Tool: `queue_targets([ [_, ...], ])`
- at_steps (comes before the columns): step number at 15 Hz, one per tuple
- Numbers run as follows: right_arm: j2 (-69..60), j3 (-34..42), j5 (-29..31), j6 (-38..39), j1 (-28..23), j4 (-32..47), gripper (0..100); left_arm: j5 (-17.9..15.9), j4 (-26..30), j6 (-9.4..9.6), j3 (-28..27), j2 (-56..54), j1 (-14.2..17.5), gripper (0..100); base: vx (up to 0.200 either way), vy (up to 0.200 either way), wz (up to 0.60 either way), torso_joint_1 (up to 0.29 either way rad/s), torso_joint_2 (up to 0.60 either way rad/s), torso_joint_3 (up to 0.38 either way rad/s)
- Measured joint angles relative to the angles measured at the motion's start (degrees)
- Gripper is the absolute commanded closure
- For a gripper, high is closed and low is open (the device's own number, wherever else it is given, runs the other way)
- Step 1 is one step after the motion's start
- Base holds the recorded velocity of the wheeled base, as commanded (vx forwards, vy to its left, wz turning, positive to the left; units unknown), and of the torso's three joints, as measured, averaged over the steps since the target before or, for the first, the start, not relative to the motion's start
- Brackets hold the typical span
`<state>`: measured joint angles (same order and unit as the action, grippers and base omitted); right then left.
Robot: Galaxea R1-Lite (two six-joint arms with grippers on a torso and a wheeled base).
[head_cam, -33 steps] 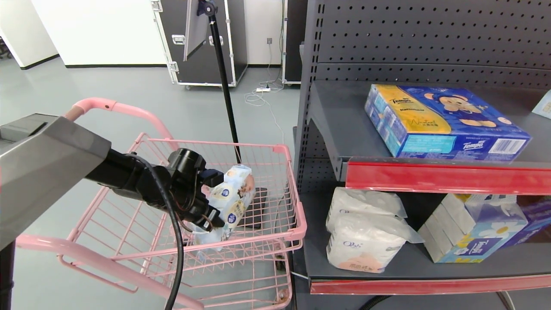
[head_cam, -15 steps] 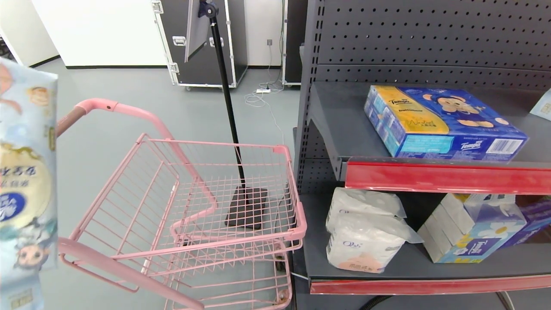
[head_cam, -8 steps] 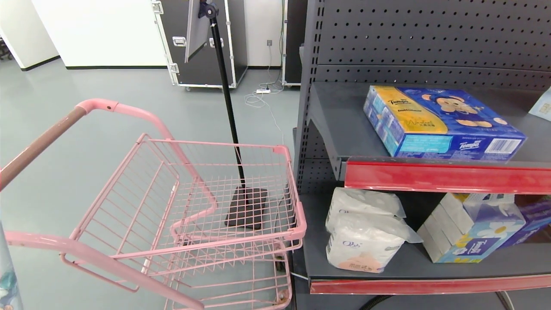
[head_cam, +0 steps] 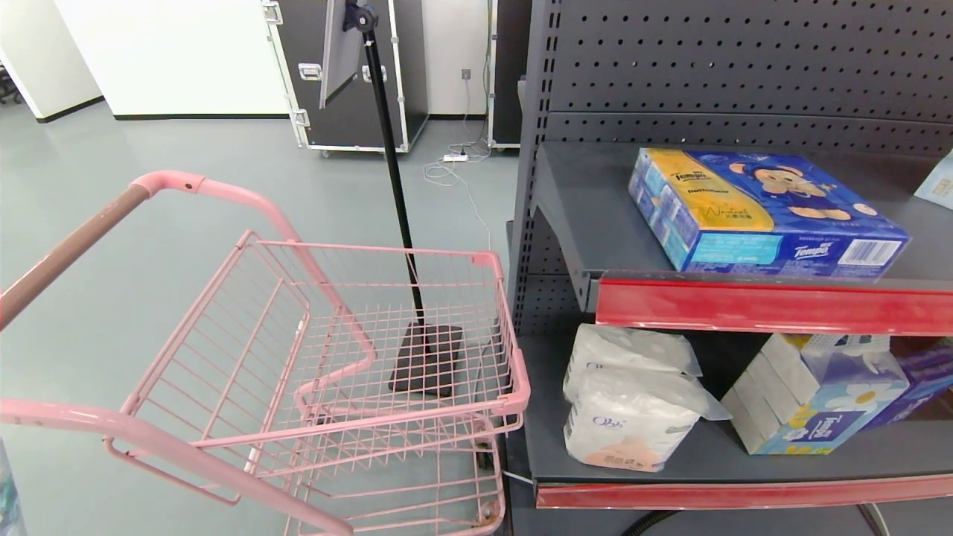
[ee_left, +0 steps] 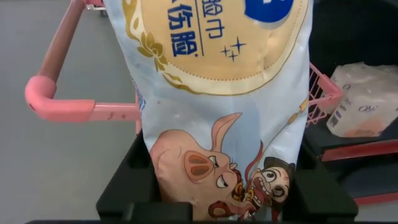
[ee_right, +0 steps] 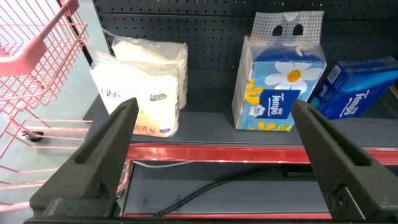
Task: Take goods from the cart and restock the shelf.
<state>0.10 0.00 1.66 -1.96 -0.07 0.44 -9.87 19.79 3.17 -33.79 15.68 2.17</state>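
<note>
Since two seconds ago the left arm has lifted the tissue pack [ee_left: 217, 93] out of the cart [head_cam: 514, 387] and drawn it back toward the robot's left. A pale sliver at the head view's lower left corner may be its edge. The left end effector [ee_left: 224, 193] clamps the pack's near end from both sides, with the cart's pink frame beyond it. The right end effector [ee_right: 214, 168] is spread wide, level with the lower shelf [ee_right: 211, 134], facing the white packs [ee_right: 140, 93] and flowered box [ee_right: 280, 81].

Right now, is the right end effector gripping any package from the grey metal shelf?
No: the right end effector is open, its black fingers wide apart with nothing between them.
</note>
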Motion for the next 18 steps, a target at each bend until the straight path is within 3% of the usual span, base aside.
queue_targets([
  [6, 0.00, 0.00, -0.24, 0.00, -0.02, 0.00, 0, -0.05, -0.02, 0.16, 0.09, -0.11, -0.06, 100, 0.000, 0.000, 0.00, 0.000, 0.00, 0.000],
  [10, 0.00, 0.00, -0.24, -0.04, 0.00, 0.00, 0, -0.16, -0.06, 1.56, 0.09, -0.02, -0.06, 100, 0.000, 0.000, 0.00, 0.000, 0.00, 0.000],
  [18, 0.00, 0.00, -0.24, -0.02, 0.00, -0.01, 0, -0.16, -0.28, 1.73, -0.24, 0.20, -0.09, 100, 0.000, 0.000, 0.00, 0.141, -0.46, -0.321],
])
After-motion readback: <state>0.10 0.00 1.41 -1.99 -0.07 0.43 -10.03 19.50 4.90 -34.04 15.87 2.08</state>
